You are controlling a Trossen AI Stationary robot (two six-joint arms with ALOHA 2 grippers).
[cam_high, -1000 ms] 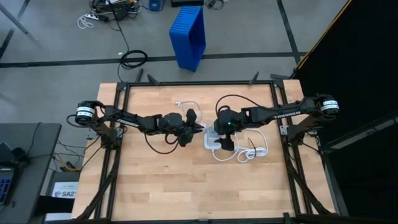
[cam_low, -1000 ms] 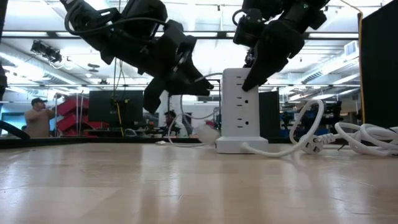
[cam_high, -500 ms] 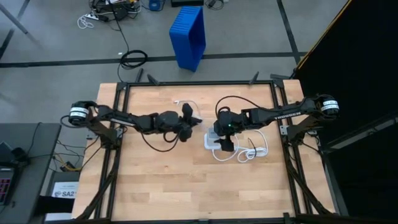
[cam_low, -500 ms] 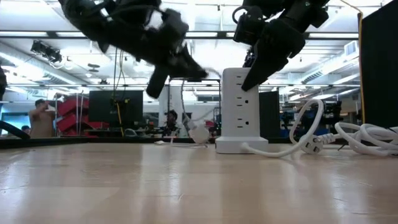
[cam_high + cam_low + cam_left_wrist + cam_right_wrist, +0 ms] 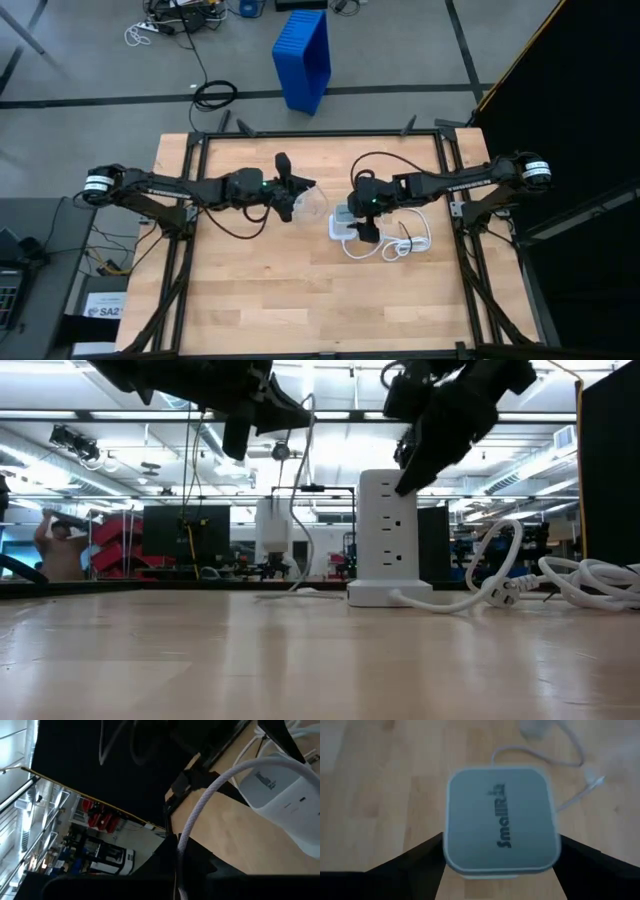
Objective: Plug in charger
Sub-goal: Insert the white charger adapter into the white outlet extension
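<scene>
Wooden table [image 5: 250, 290] in a black frame, grey floor around it. From table height the room behind looks like a big lit workshop, with a person [image 5: 60, 545] standing off to one side.

Left gripper [image 5: 288, 184] is up over the middle of the table, clenched tight on the white cord [image 5: 298, 490]. The charger [image 5: 270, 525] dangles from that cord, clear of the table, just beside the tower [image 5: 388, 530]. From above it's only a pale blur next to the gripper. On the left wrist camera the cord arcs out from between the fingers towards the tower.

Right gripper [image 5: 362, 215] sits over the top of the tower, fingers [image 5: 420, 857] spread wide, one down each side of it. Can't tell whether they actually press on it. The tower stands upright on the table, and its thick white cable [image 5: 400, 245] lies coiled on the side away from the charger.

Only container I can spot is a blue bin [image 5: 303, 60] on the floor past the far edge of the table. Can't make out what's in it.
</scene>
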